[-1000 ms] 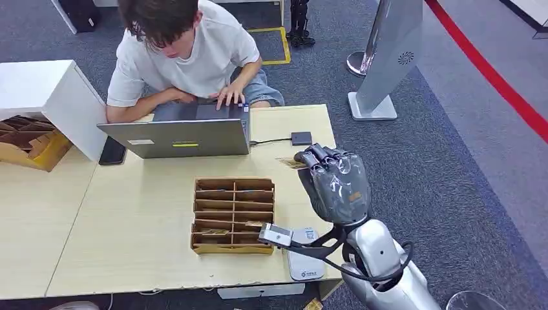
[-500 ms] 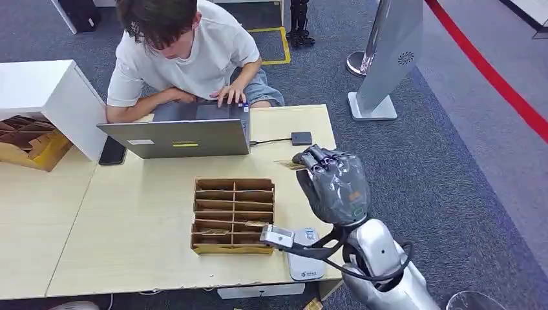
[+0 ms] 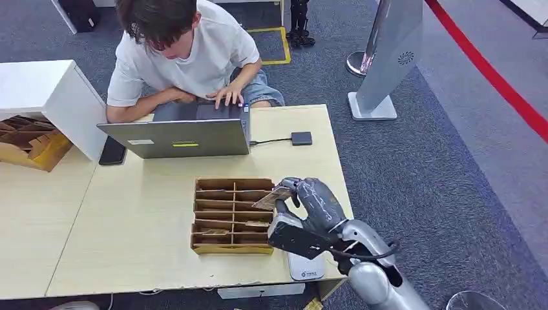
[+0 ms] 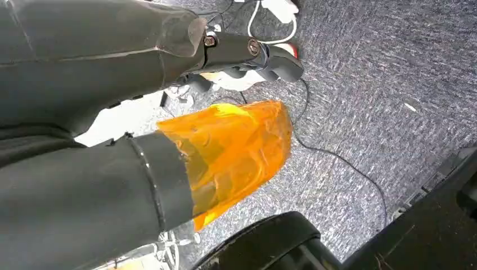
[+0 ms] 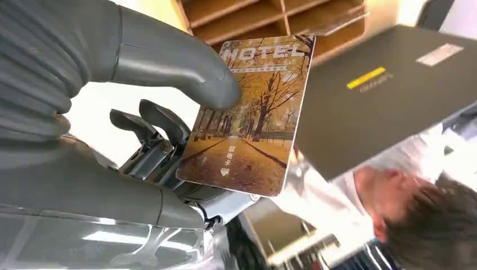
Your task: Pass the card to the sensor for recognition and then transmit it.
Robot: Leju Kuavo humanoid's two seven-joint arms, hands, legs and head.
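above the right edge of the wooden divided tray (image 3: pixel 232 216), near the table's (image 3: pixel 129 226) front right corner, the right hand (image 3: pixel 310 206) pinches a hotel key card (image 3: pixel 273 198) between thumb and fingers (image 5: pixel 163 126), its autumn-tree print showing in the right wrist view. a white card reader (image 3: pixel 304 266) lies at the table's front edge, just beside the tray and under the wrist. at the back edge a person (image 3: pixel 184 48) types on a grey laptop (image 3: pixel 178 137). the left hand is open.
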